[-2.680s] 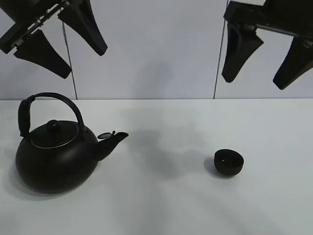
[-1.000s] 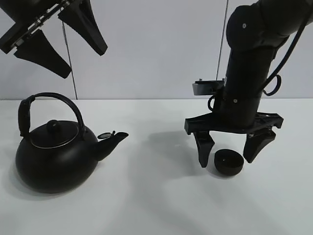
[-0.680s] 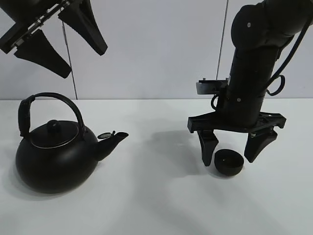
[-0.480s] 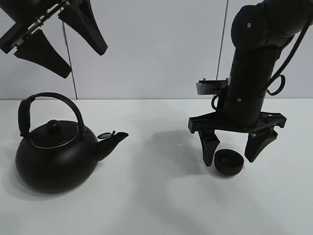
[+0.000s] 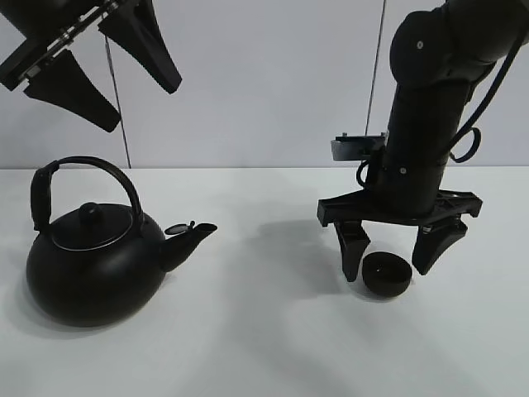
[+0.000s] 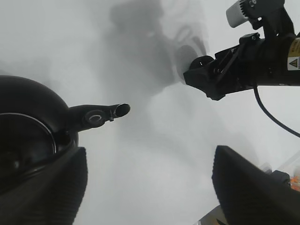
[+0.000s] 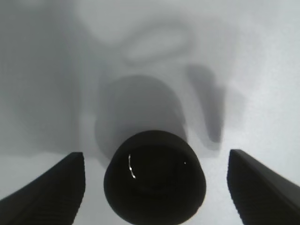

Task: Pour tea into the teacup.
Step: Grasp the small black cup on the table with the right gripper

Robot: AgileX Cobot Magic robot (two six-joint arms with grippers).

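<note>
Teacup (image 5: 387, 275) stands on the bench (image 5: 273, 347), untouched, between the open jaws of the right end effector (image 5: 388, 266); kettle (image 5: 87, 269) sits well apart from the teacup, nearer the wide-open, empty left end effector (image 5: 142, 107).

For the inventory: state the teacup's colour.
Matte black; the teacup shows best in the right wrist view.

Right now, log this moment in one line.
right gripper: open, fingers either side of teacup, no contact | left gripper: open, high above kettle | kettle: untouched
</note>
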